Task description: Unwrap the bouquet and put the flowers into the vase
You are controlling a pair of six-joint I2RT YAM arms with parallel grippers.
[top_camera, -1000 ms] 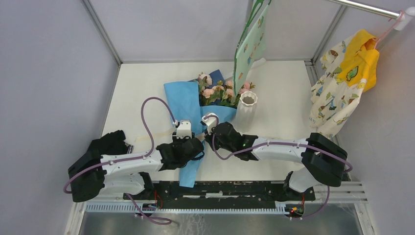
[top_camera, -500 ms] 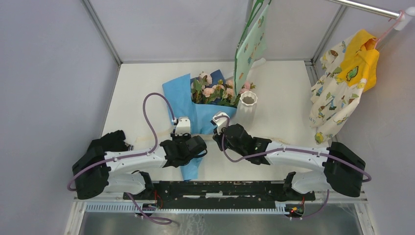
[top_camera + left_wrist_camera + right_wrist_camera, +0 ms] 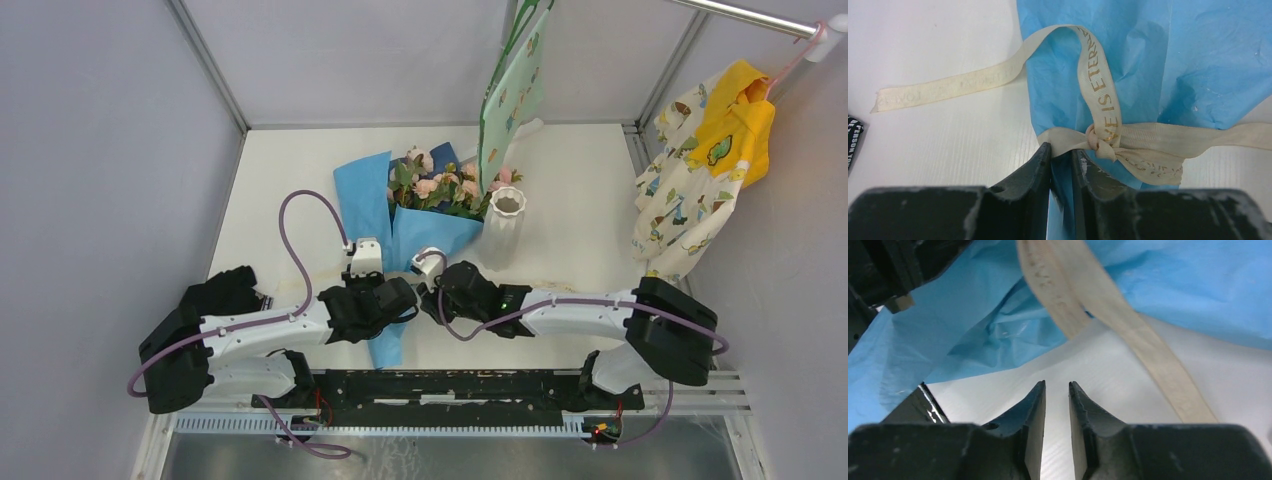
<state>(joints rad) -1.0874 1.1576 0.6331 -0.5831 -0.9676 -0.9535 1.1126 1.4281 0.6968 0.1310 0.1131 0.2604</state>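
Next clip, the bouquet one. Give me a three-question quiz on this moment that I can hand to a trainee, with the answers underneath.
1. True or false: the cream ribbon has already been untied from the bouquet.
2. What is the left end effector closing on? A: a rose head. B: the ribbon band just beside the knot. C: a loose ribbon tail.
3. Fill in: between the jaws of the right end effector there is ___.
Key: 1 false, the knot is intact. 2 B. 3 nothing; they stand slightly apart over the table.
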